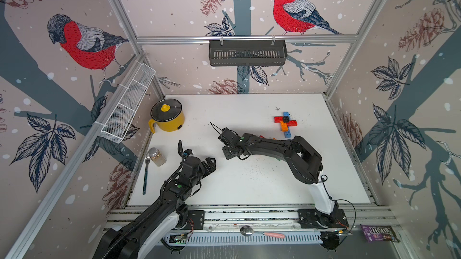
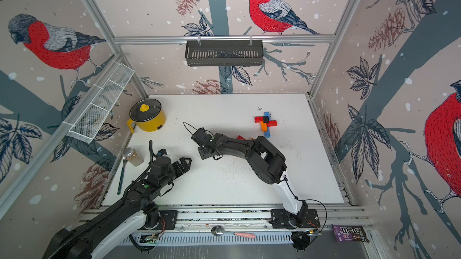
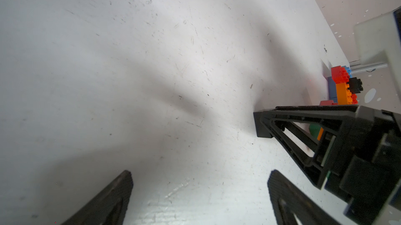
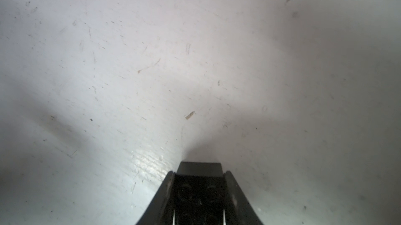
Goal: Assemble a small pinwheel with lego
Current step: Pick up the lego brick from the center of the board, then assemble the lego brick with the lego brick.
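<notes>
A cross of lego (image 1: 285,123) (image 2: 265,123) lies at the back right of the white table: blue, red and orange bricks with a black square on top. It also shows in the left wrist view (image 3: 342,85). Loose red (image 1: 262,136) and orange (image 1: 273,138) bricks peek out behind the right arm. My right gripper (image 4: 199,174) sits low over the table's middle, closing on a black square brick (image 4: 198,193) with its studs showing. One of its fingers (image 3: 282,122) appears in the left wrist view. My left gripper (image 1: 209,164) (image 3: 199,191) stands open and empty, front left.
A yellow lidded pot (image 1: 167,116) stands at the back left. A spice jar (image 1: 157,156) and a fork (image 1: 146,175) lie along the left edge. A white wire basket (image 1: 127,103) and a black basket (image 1: 247,53) hang on the walls. A spoon (image 1: 262,232) and a candy bag (image 1: 379,232) lie on the front rail.
</notes>
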You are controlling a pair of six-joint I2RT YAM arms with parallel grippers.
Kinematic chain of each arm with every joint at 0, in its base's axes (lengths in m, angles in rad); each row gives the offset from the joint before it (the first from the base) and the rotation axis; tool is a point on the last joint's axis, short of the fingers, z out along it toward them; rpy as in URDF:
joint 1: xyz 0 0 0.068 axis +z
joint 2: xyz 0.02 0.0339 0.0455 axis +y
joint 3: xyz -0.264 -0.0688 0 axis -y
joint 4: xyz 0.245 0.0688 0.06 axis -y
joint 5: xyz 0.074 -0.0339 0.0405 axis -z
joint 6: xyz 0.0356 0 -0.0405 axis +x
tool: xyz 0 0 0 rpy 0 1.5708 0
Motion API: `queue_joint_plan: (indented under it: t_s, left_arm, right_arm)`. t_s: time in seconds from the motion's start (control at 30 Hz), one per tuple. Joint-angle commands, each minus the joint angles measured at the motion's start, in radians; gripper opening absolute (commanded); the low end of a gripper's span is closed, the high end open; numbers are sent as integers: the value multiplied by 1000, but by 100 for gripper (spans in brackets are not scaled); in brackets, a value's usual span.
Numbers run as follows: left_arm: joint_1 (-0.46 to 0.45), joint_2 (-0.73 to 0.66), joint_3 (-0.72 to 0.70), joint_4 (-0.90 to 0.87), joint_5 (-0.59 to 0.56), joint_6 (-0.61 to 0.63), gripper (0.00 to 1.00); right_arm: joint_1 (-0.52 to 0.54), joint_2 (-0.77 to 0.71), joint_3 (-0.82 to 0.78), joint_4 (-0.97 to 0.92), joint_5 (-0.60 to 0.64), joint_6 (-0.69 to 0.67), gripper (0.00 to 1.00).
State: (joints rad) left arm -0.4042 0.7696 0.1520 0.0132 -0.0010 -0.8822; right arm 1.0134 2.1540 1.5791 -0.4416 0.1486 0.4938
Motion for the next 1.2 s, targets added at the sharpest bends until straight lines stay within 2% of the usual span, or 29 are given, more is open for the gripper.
queue_joint_plan:
  t_s: [0.0, 0.13, 0.23, 0.3, 0.4, 0.47, 0.6, 0.73, 0.97, 1.17]
  left_arm:
    - [4, -5, 15, 5, -10, 21, 97]
    - [3, -40, 26, -9, 0, 34, 98]
    - [4, -86, 19, 16, 49, 33, 98]
    - [3, -126, 14, 59, 126, 40, 98]
    - [1, -172, -6, 224, 301, 94, 96]
    - [-24, -194, -22, 333, 337, 106, 96]
    - [-136, -220, -44, 465, 281, 134, 95]
    - [-229, -164, -44, 516, 199, 168, 95]
    - [-234, -50, -18, 523, 211, 229, 96]
    - [-234, -47, -26, 512, 212, 237, 97]
  right_arm:
    - [3, -25, -2, -17, 27, -11, 35]
    - [4, -69, -16, -10, 16, -3, 34]
    - [-1, -108, -26, -8, 18, 13, 33]
    - [-15, -153, -39, -11, 25, 33, 32]
    - [-51, -233, -73, -38, 75, 90, 32]
    - [-90, -289, -111, -52, 99, 144, 32]
    - [-181, -409, -241, -42, 106, 292, 33]
    - [-223, -480, -333, -58, 168, 465, 33]
    - [-260, -380, -246, -299, 278, 681, 31]
    - [-293, -362, -273, -263, 244, 726, 31]
